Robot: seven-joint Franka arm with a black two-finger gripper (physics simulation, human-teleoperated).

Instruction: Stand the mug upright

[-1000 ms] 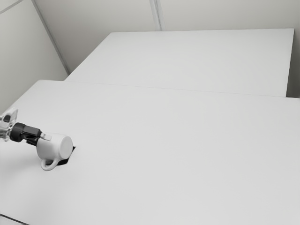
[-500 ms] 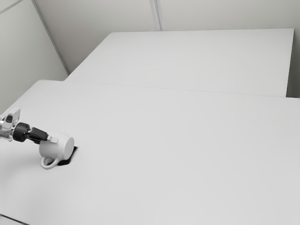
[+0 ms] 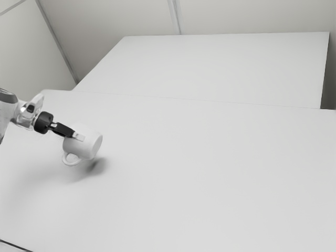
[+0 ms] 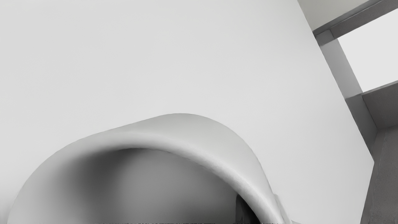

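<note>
Mug (image 3: pixel 84 145) and gripper (image 3: pixel 79 137) are joined: we have the fingers closed on the mug's wall near its open end, pinching it from two sides. In the wrist view one finger (image 4: pixel 240 211) sits inside the mug, dark against the inner wall, and the other finger (image 4: pixel 280 207) shows just past the outer side of the rim (image 4: pixel 217 168), so the wall lies between them. The mouth of the mug is turned toward our gripper, and we look into its shaded inside.

The mug lies just beyond our fingertips, held in the air above the table (image 3: pixel 210 178). It is tipped well over, not upright: its base (image 3: pixel 95 147) points away from the gripper, toward the exterior view's right, and its handle (image 3: pixel 70 161) hangs on the underside, below our fingers. A soft shadow (image 3: pixel 95 166) falls on the table beneath the mug, apart from it.

Behind the gripper, our arm (image 3: pixel 6 113) reaches in from the exterior view's left. Well beyond the mug, across the table, a second pale surface (image 3: pixel 210 68) stretches toward the wall (image 3: pixel 105 18).
</note>
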